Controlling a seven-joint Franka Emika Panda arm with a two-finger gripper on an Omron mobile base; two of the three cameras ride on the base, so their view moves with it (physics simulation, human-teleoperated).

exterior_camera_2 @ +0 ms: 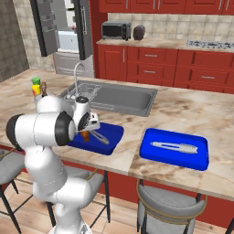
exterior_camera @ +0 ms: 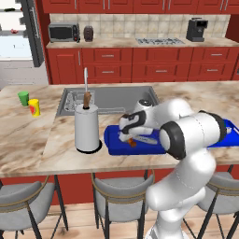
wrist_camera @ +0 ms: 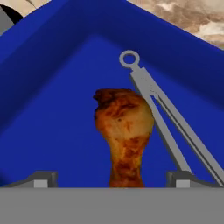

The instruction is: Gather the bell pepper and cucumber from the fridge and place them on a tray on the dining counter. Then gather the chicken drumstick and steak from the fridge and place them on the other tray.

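**Ana:** Gripper first: where is it, and what are the fingers doing?

**Ben:** It hangs low over the near blue tray, and the hand view shows the two fingertips spread wide apart, one on each side of the chicken drumstick. Neither pad seems to touch it, so I judge it let go and resting on the tray floor.

**Ana:** Which way does the drumstick lie from the hand?

**Ben:** Straight ahead, between the fingers. Its long axis runs away from the hand: thin bone end nearest the tips, fat end farthest. Metal tongs lie just beside it on the same tray, slanting off to one side. A lift clear should go straight back along the hand's own line, I'd say, so as not to nudge either.

**Ana:** And the setting, big things first?

**Ben:** The fridge stands open well behind, red cabinets along the back wall. The dining counter is beige marbled stone with a steel sink set in it. On it: a second blue tray with its own tongs, well apart to the robot's right, a paper towel roll, and two small cups. I can't make out the steak, pepper or cucumber.
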